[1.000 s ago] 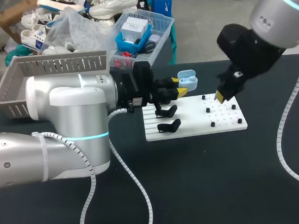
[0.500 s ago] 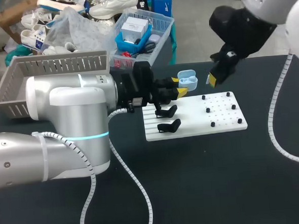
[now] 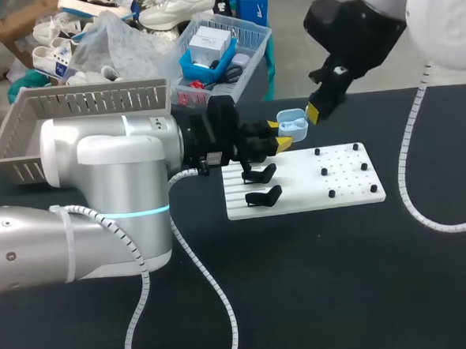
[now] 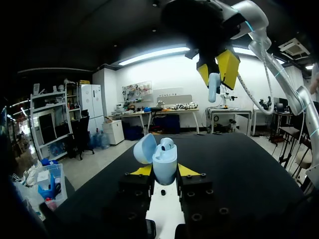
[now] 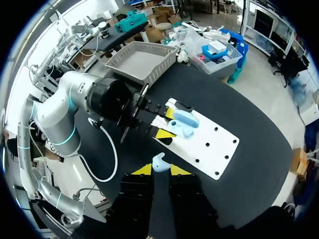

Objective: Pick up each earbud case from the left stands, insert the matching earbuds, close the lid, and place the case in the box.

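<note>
The left end effector (image 4: 164, 171) clamps the open case (image 4: 163, 162), one earbud (image 4: 167, 145) seemingly seated, while the right end effector (image 5: 159, 170) pinches a second earbud (image 5: 158, 162) above it, leaving insertion, lid-closing and boxing.

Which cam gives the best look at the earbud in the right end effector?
Left wrist view: the earbud hangs in full profile in the right end effector. Right wrist view shows one end only. Head view: not discernible.
</note>
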You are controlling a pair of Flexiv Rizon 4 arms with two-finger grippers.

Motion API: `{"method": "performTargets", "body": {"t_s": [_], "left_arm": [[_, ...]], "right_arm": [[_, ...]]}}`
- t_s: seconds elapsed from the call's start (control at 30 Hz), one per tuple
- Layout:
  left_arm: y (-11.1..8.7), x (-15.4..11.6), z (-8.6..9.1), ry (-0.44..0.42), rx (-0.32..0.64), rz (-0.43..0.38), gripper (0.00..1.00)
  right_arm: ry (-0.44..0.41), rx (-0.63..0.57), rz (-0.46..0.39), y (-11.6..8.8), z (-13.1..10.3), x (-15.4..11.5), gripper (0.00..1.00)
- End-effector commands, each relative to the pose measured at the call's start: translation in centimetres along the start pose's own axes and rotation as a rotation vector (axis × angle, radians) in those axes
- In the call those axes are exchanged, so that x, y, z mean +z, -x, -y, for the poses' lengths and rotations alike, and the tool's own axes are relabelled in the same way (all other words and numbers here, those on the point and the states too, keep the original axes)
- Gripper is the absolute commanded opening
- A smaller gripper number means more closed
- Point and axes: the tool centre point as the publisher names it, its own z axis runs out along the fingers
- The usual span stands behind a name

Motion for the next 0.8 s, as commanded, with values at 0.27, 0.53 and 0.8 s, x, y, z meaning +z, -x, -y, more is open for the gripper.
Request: {"method": "performTargets", "body": {"t_s": [0.27, 0.53, 0.8], "left_arm": [[-0.1, 0.0, 0.0, 0.003, 0.001, 0.005, 0.0], [-0.1, 0.0, 0.0, 0.003, 0.001, 0.005, 0.0], [-0.1, 0.0, 0.0, 0.003, 0.001, 0.005, 0.0]], "right_arm": [[-0.036, -0.059, -0.026, 1.7, 0.4, 1.0, 0.0], [-0.03, -0.089, -0.042, 2.3, 0.9, 1.8, 0.0], [-0.047, -0.136, -0.067, 2.8, 1.5, 2.5, 0.0]]}}
